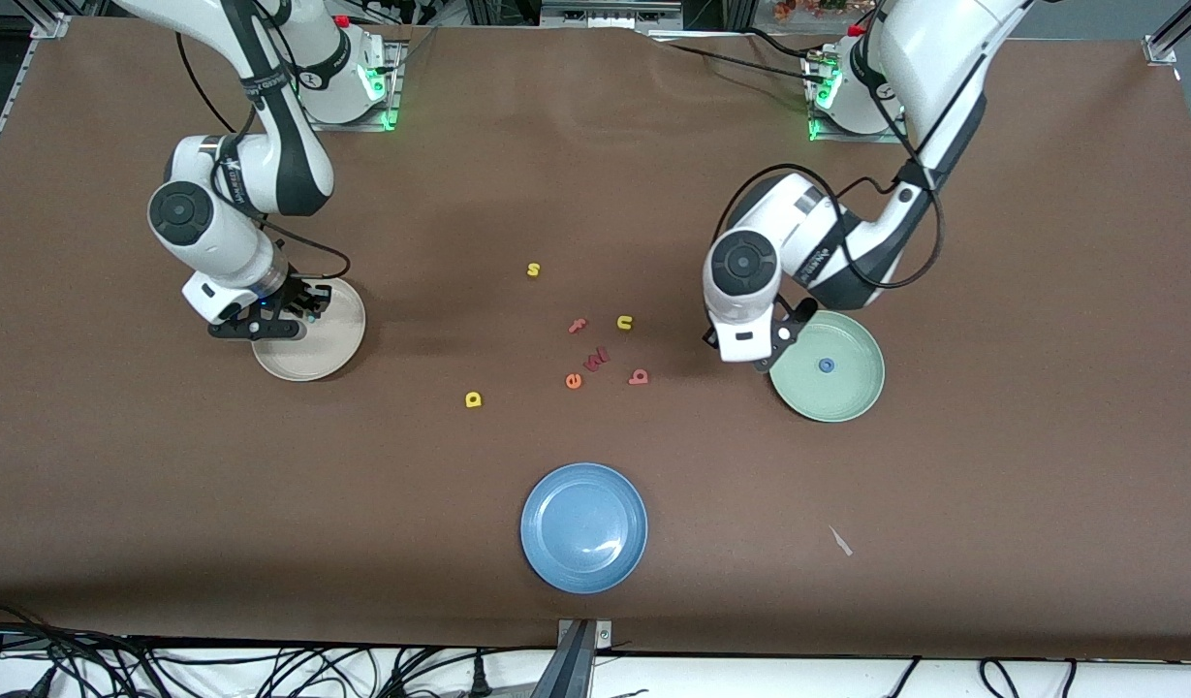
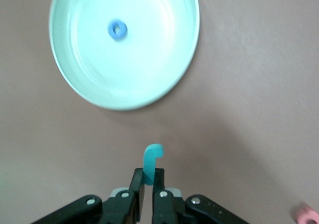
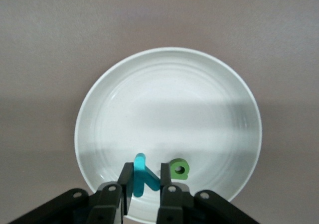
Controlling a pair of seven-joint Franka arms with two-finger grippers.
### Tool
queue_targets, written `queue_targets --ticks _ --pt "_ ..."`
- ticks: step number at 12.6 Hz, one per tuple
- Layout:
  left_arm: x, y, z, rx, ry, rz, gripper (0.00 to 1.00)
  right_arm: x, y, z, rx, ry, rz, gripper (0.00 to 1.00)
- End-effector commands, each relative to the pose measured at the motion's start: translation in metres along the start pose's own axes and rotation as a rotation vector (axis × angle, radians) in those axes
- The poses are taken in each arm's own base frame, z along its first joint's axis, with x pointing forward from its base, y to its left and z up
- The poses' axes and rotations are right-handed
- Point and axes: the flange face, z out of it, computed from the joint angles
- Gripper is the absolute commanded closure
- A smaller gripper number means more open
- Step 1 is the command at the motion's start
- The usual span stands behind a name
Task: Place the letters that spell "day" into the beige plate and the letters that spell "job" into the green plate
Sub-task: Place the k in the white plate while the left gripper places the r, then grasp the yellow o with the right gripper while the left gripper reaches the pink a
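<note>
The right gripper (image 1: 299, 312) hangs over the beige plate (image 1: 338, 349) at the right arm's end of the table, its fingers pinching the teal y (image 3: 143, 176); the green a (image 3: 179, 168) lies in that plate beside the fingertips. Toward the middle, the yellow d (image 1: 473, 398) lies on the brown table (image 1: 169, 485), nearer the front camera than the yellow s (image 1: 533, 269). Next come a pink f (image 1: 578, 326), an orange e (image 1: 573, 381), a dark red letter (image 1: 596, 360), a yellow u (image 1: 625, 323) and the salmon b (image 1: 639, 377), all loose on the table. The blue plate (image 1: 583, 526) sits nearest the camera. The left gripper (image 1: 765, 351) hovers at the rim of the green plate (image 1: 852, 388), fingers clamped on the teal j (image 2: 151, 162); the blue o (image 1: 826, 365) lies in that plate
</note>
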Motion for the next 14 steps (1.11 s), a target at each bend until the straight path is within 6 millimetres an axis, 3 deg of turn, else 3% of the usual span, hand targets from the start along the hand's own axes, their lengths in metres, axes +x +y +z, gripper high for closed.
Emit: queue_targets --ticks 1,2,6,9,11,14 --pt "0.033 -0.019 -0.006 0.057 0.011 0.193 1.0 -0.007 -0.004 -0.004 0.018 0.033 -0.043 0.01" --pt "0.054 -0.027 -0.005 0.059 -0.004 0.249 1.0 -0.005 -0.009 -0.005 0.017 0.03 -0.055 0.0" --pt "0.108 -0.047 0.009 0.056 -0.068 0.4 1.0 0.025 -0.036 -0.03 0.008 0.01 -0.106 0.0" --pt "0.128 -0.055 0.032 0.066 -0.115 0.477 1.0 0.065 -0.094 -0.039 -0.023 -0.039 -0.219 0.0" --pt "0.13 -0.056 0.052 0.08 -0.15 0.554 1.0 0.09 -0.132 -0.04 -0.004 -0.068 -0.288 0.0" --pt "0.144 -0.066 0.081 0.094 -0.207 0.598 1.0 0.112 -0.156 -0.038 0.087 -0.068 -0.301 0.0"
